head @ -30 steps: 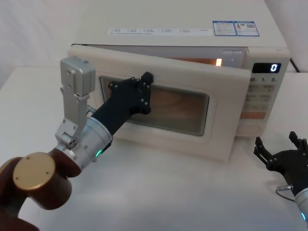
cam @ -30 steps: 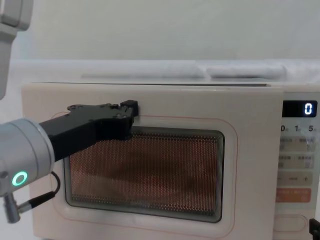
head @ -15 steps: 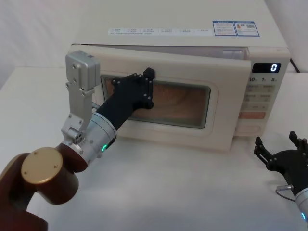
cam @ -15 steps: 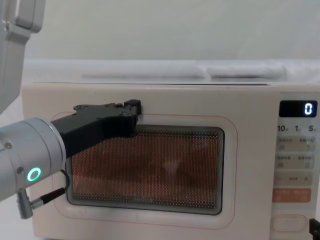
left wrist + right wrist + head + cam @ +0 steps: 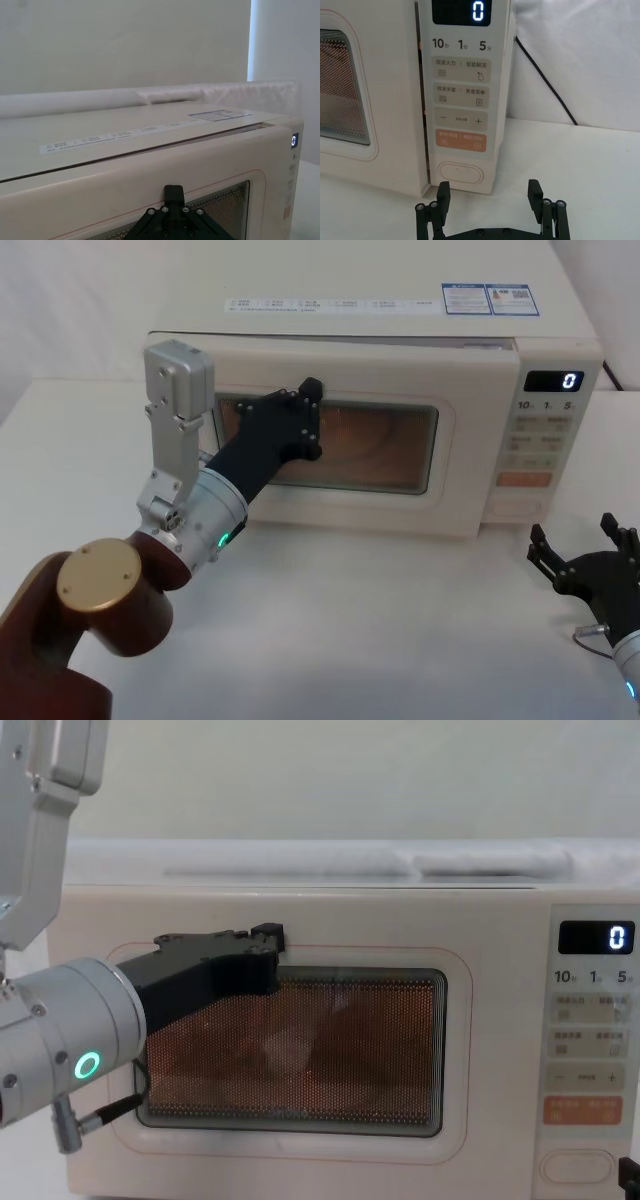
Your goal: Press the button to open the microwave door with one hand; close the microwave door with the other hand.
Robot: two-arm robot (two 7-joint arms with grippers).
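The closing step looks nearly finished: the microwave door point(image 5: 340, 440), a broad cream slab with a dark rounded window of fine mesh ringed by a thin orange line, sits almost flush with the oven body, though the left wrist view shows a thin dark seam along its top edge, so I judge it not quite latched. The left gripper point(image 5: 297, 420), black and angular on a thick silver-grey arm with a green glowing ring, lies flat against the door's upper left, its tip touching the window frame; whether its fingers are parted or together I cannot tell. What the next move seems to call for is a short, firm push straight ahead of that gripper until the seam vanishes, then a clean withdrawal. The smooth glossy plastic gives the fingers little bite, so the push should stay square to the panel. Well off to that gripper's right, the right gripper point(image 5: 490, 207) rests low on the white table with its ridged fingers spread wide, holding nothing. Just ahead of it, at the foot of the control panel, is the button point(image 5: 461, 174), a wide cream pill shape with a thin outline, untouched.
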